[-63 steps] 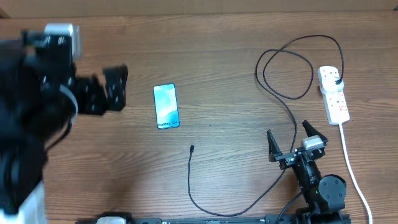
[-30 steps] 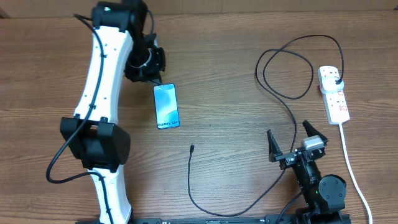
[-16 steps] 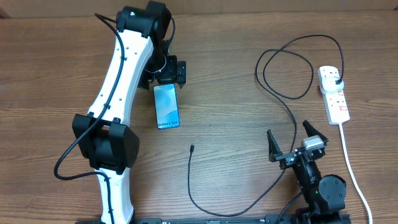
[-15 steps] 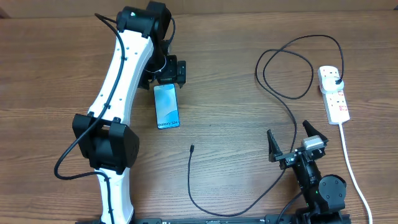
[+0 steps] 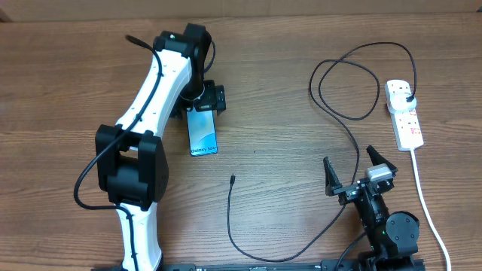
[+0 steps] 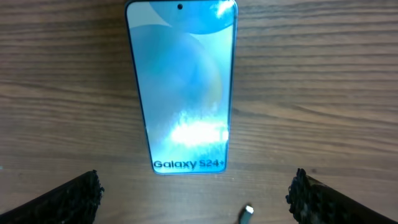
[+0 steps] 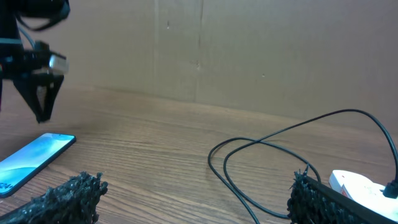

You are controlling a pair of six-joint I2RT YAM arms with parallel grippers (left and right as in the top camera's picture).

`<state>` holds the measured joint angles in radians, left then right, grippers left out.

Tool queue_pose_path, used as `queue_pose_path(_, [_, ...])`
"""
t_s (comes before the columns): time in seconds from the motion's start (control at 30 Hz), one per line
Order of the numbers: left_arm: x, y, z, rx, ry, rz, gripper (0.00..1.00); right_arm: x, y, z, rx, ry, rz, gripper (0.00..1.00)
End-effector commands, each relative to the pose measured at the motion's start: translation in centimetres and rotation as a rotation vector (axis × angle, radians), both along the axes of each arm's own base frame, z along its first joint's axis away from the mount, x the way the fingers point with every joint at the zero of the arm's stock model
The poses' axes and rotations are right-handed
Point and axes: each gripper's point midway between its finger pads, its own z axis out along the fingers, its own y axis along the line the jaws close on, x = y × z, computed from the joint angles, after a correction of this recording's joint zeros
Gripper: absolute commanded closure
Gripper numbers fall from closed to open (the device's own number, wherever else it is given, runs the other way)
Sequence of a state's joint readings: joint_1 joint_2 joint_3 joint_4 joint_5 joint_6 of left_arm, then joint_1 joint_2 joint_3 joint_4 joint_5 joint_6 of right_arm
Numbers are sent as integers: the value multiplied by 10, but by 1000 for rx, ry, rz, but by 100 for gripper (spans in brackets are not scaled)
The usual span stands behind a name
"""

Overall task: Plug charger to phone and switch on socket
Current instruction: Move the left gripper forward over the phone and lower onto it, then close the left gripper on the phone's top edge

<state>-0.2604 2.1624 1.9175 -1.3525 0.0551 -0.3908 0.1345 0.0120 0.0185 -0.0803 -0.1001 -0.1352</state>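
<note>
Phone (image 6: 181, 87), screen up on worktop (image 5: 286, 90), reads "Galaxy S24+" near its bottom edge. Left pincer (image 6: 194, 198) hovers above it, jaws spread wide, grasping nothing. Right pincer (image 5: 352, 170) likewise released, beside the charger (image 5: 354, 143). The charger's plug sits in the socket (image 5: 407, 124); its tip (image 5: 233, 179) lies free, near the phone.

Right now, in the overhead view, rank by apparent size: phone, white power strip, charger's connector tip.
Largest: white power strip, then phone.
Smallest: connector tip.
</note>
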Motion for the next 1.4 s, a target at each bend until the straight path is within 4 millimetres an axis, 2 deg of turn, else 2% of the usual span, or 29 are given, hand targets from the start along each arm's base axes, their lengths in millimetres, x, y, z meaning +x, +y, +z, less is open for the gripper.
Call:
queue_pose_path(0.0, [-6, 2, -24, 25, 34, 12, 0, 0, 0, -2, -4, -4, -1, 0])
queue_pose_path(0.23, [-8, 2, -57, 18, 20, 12, 1, 0, 0, -2, -4, -4, -1, 0])
queue_pose_path(0.67, [-10, 2, -91, 12, -13, 9, 0, 0, 0, -2, -4, -4, -1, 0])
queue_pose_path(1.13, [-7, 13, -96, 75, -36, 7, 1, 0, 0, -2, -4, -4, -1, 0])
queue_pose_path(1.37, [-14, 15, -101, 80, -16, 6, 1, 0, 0, -2, -4, -4, -1, 0])
